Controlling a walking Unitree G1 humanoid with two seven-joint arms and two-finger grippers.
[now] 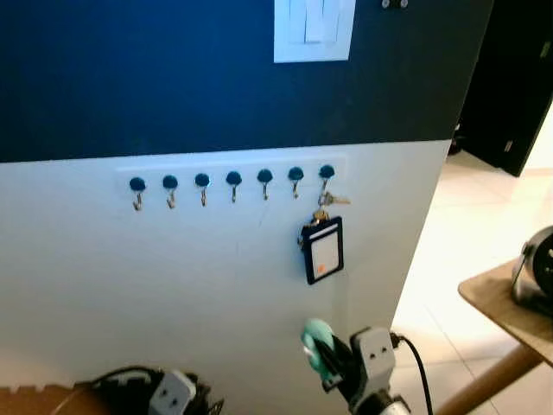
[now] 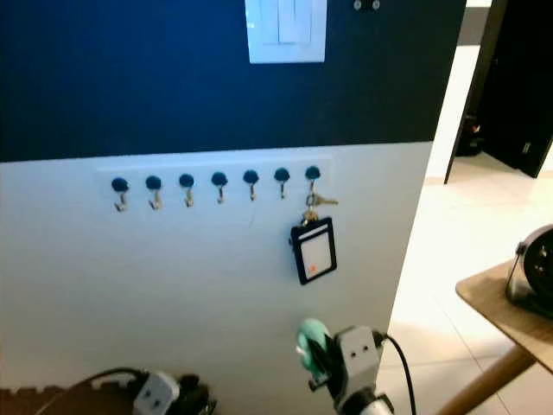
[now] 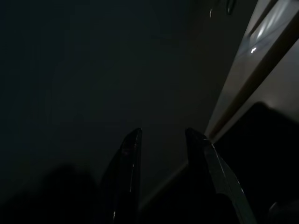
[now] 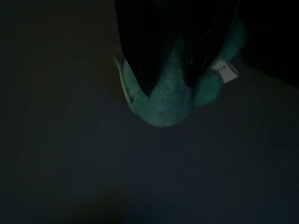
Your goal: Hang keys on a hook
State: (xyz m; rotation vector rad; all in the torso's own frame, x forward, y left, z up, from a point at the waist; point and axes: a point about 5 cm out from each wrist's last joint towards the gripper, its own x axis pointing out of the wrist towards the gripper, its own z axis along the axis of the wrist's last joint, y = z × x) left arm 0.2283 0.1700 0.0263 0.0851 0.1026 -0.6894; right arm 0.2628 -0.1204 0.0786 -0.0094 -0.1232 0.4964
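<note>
A row of several blue-knobbed hooks runs along the white lower part of the wall. From the rightmost hook hang brass keys and a black card holder. Below them, low in the head views, my right gripper is shut on a teal plush fob. In the dark right wrist view the teal plush fob with a white label sits between the black fingers; no keys can be made out on it. My left gripper is moving, open, in the shade.
A white light switch sits on the dark blue upper wall. The wall ends at the right, where pale tiled floor leads to a dark doorway. A wooden table corner carries a round grey object.
</note>
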